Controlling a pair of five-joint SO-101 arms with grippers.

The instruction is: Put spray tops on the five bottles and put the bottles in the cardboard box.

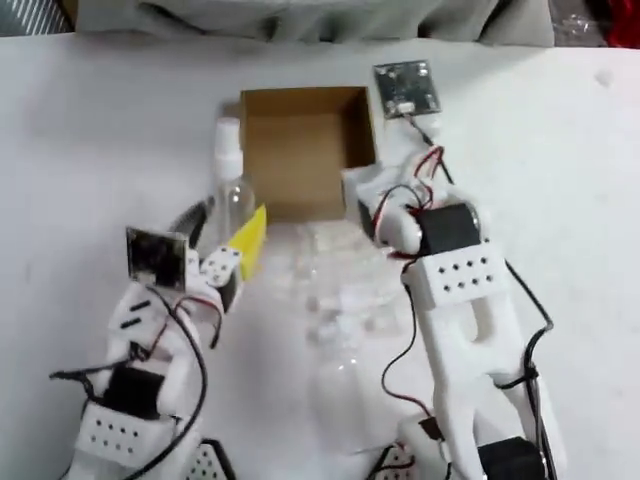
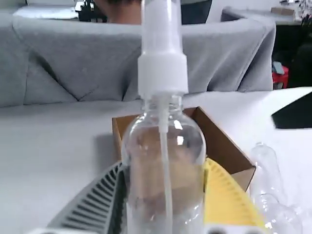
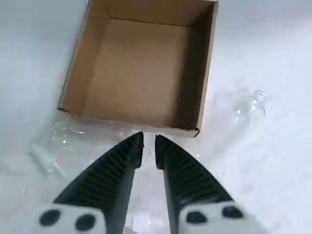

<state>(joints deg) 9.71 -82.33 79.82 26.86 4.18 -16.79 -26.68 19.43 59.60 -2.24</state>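
Bottle (image 2: 163, 185) upright in my left end effector (image 1: 225, 228), clamped at the body between the grey jaw and the yellow one. Spray top (image 2: 162, 73) sits on its neck, dip tube running down inside; whether it is screwed home I cannot tell. Right end effector (image 3: 148, 141) empty, jaws all but closed with a thin slit between, hanging above the near wall of the cardboard box (image 3: 204, 73). Bare bottles (image 1: 340, 300) lie on the tabletop (image 1: 560, 150) between my arms, near that wall; count unclear, clear on white. Box beyond: open top, bare cardboard floor, held bottle just beside the wall on my left side. Judgement: one bottle is topped and the boxing step is in hand. Next move calls for lifting it over the wall, lowering it inside, then opening the left jaws without tipping it.
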